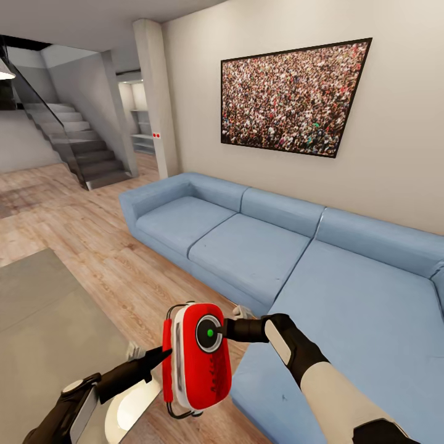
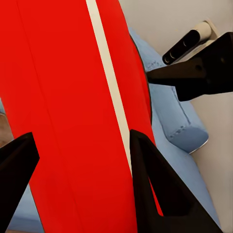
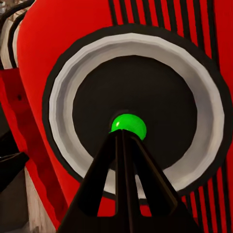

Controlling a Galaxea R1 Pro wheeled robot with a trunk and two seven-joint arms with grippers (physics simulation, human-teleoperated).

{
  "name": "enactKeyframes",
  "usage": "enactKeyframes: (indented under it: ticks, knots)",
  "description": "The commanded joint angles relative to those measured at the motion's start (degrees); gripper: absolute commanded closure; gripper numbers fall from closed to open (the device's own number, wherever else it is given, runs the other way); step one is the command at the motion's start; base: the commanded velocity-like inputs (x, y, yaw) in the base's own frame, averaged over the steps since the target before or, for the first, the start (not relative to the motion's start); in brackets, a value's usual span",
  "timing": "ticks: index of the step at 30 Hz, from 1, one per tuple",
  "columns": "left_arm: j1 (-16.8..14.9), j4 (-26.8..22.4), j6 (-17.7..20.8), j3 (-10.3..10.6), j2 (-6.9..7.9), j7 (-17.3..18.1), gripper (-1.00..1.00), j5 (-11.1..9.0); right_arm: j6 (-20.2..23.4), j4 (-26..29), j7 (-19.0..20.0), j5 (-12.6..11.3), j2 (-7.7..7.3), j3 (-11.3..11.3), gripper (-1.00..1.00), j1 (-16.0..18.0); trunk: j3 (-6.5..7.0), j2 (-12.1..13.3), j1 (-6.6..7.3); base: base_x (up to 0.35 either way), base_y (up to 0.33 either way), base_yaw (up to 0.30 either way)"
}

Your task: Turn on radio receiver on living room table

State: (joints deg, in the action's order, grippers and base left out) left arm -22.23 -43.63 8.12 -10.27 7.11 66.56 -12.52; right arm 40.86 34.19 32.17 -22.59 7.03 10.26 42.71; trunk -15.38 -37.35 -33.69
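Legible text, labels, numbers: none.

Radio receiver (image 1: 196, 356), red casing, held at the left end effector (image 1: 161, 356): a row of dark marks runs along its face below the round dial, just beside the right end effector (image 1: 227, 330) tip; too small and blurred to read. Black stripes and a green dot on the dial carry no lettering.

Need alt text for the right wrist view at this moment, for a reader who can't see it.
The right gripper, its two black fingers closed together, touches its tip to a glowing green button in the middle of a black dial ringed in white on the red radio receiver. Black stripes run across the red casing beside the dial.
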Motion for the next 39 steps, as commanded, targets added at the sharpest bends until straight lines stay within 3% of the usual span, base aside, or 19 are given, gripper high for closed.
enactKeyframes:
  ticks: [1, 11, 15, 17, 18, 22, 26, 30, 32, 35, 38, 39]
  knots:
    - [-0.01, -0.05, -0.07, -0.07, -0.04, -0.25, 1.00, -0.12, 0.01, 0.00, 0.00, 0.00, 0.00, -0.01, 1.00, 0.00, 0.00, 0.00, 0.00, 0.000, 0.000, 0.000]
    - [-0.01, -0.05, -0.06, -0.10, -0.07, -0.36, 1.00, -0.03, -0.93, 0.00, -0.22, 0.26, -0.05, 0.01, 1.00, -0.04, 0.00, 0.00, 0.00, 0.000, 0.000, 0.000]
    - [-0.01, 0.21, -0.12, -0.13, -0.07, -1.53, 1.00, 0.22, -4.06, 0.00, -3.80, 2.62, -0.19, -0.06, 1.00, -0.01, 0.00, 0.00, 0.00, 0.000, 0.000, 0.000]
    - [-0.01, 0.46, -0.12, -0.02, -0.08, -5.36, 1.00, 0.25, -4.49, 0.00, -5.87, 3.36, -0.23, -0.09, 1.00, 0.00, 0.00, 0.00, 0.00, 0.000, 0.000, 0.000]
    - [-0.01, 0.56, -0.12, 0.09, -0.12, -9.96, 1.00, 0.19, -4.65, 0.00, -7.08, 3.68, -0.25, -0.08, 1.00, 0.00, 0.00, 0.00, 0.00, 0.000, 0.000, 0.000]
    - [-0.01, 0.58, -0.24, 0.98, -1.30, -22.27, 1.00, 0.06, -5.75, 0.08, -10.02, 4.39, -0.32, -0.07, 1.00, 0.00, 0.00, 0.00, 0.00, 0.000, 0.000, 0.000]
    - [-0.01, 0.39, -0.42, 0.94, -1.69, -25.27, 1.00, 0.01, -6.38, 0.12, -10.86, 5.54, -0.41, -0.01, 1.00, 0.00, 0.00, 0.00, 0.00, 0.000, 0.000, 0.000]
    - [-0.01, 0.05, -0.22, 0.87, -1.41, -27.75, 1.00, -0.10, -8.93, 0.71, -12.96, 8.43, -0.41, 0.20, 1.00, 0.00, 0.00, 0.00, 0.00, 0.000, 0.000, 0.000]
    - [-0.01, -0.19, 0.02, 0.93, -1.39, -31.48, 1.00, -0.22, -12.18, 0.99, -17.53, 10.41, -0.41, 0.20, 1.00, -0.02, 0.00, 0.00, 0.00, 0.000, 0.000, 0.000]
    - [-0.01, -1.32, 1.17, 0.95, -1.53, -35.42, 1.00, -0.16, -14.26, 1.12, -22.20, 11.16, -0.46, 0.15, 1.00, -0.11, 0.00, 0.00, 0.00, 0.000, 0.000, 0.000]
    - [-0.01, -3.15, 5.70, 0.88, -1.54, -39.71, 1.00, -0.21, -15.77, 2.27, -28.19, 11.35, -0.64, 0.12, 1.00, -0.23, 0.00, 0.00, 0.00, 0.000, 0.000, 0.000]
    - [-0.01, -4.34, 7.19, 0.75, -1.61, -41.60, 1.00, -0.26, -16.42, 3.61, -31.77, 11.39, -0.81, 0.11, 1.00, -0.33, 0.00, 0.00, 0.00, 0.000, 0.000, 0.000]
